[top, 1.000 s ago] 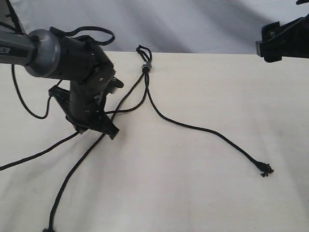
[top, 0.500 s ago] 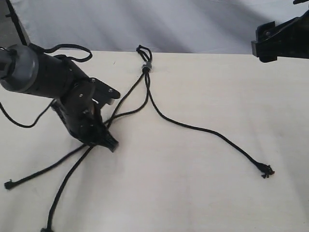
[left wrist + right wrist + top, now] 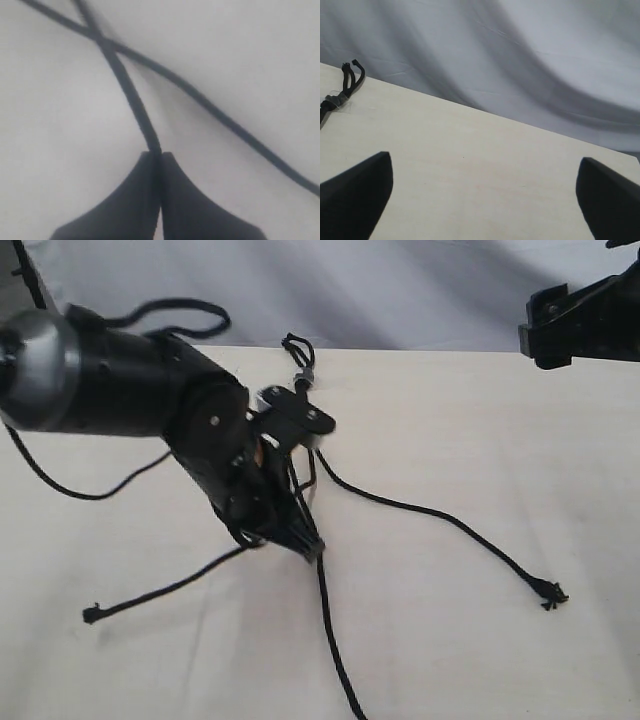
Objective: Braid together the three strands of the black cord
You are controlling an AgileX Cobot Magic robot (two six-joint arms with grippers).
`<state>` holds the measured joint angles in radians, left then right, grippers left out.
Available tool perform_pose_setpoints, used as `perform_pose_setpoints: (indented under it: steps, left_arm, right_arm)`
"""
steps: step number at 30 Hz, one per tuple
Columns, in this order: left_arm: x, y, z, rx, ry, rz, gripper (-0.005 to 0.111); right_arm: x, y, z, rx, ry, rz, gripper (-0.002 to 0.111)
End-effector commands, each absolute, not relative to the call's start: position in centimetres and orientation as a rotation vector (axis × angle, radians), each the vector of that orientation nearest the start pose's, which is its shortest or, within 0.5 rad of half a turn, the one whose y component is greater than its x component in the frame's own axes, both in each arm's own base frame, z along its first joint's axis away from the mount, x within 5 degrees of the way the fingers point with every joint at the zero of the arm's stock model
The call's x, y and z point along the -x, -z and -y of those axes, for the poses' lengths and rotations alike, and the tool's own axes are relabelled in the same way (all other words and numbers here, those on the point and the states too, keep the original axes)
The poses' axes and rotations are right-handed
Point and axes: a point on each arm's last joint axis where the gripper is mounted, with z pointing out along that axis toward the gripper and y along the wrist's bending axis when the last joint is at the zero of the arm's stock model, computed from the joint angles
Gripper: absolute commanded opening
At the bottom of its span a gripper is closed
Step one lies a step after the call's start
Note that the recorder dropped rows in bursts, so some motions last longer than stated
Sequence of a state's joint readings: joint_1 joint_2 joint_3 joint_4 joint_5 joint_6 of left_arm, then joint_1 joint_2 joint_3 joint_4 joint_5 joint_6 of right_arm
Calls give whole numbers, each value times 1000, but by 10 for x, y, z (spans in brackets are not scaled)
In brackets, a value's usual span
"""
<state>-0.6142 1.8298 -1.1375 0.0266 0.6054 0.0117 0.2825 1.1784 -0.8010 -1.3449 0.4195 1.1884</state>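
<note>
The black cord's knot with its small loop and greyish band [image 3: 303, 375] lies at the table's far edge; the same knot [image 3: 335, 101] shows in the right wrist view. My left gripper [image 3: 308, 547] is shut on one strand [image 3: 127, 90], which trails from it toward the front left. A second strand [image 3: 160, 592] lies to the front centre, crossing under the held one [image 3: 220, 120]. The third strand [image 3: 440, 520] runs right to a frayed end [image 3: 550, 593]. My right gripper [image 3: 485, 200] hangs open above the table's far right, holding nothing.
A grey cloth backdrop [image 3: 400, 290] hangs behind the pale table [image 3: 480, 660]. A thick black arm cable [image 3: 80, 485] loops on the table at the left beside the left arm.
My left gripper has swung right toward the table's middle, dragging its strand across. The second strand now trails to the front centre. The left strand's end has slid rightward.
</note>
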Motion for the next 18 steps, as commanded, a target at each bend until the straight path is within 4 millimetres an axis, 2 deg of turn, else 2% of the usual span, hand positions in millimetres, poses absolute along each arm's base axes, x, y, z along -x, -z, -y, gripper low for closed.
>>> perform_pose_setpoints:
  steps: [1,11,14,18]
  left_arm:
    - [-312,-191,166,-719,42,-2705,0]
    - [-327,-170,108,-423,33,-2730,0]
    - [-325,-163,105,-401,46,-2707,0]
    - [-323,-172,106,-387,71,-2677,0]
  right_arm:
    - [-250,-318,-35,132,296,-1929,92]
    - [-250,-318,-35,130,292,-1928,92]
    - [-250,-318,-35,130,292,-1928,92]
    - [-250,-318,-36,133,288,-1927,92]
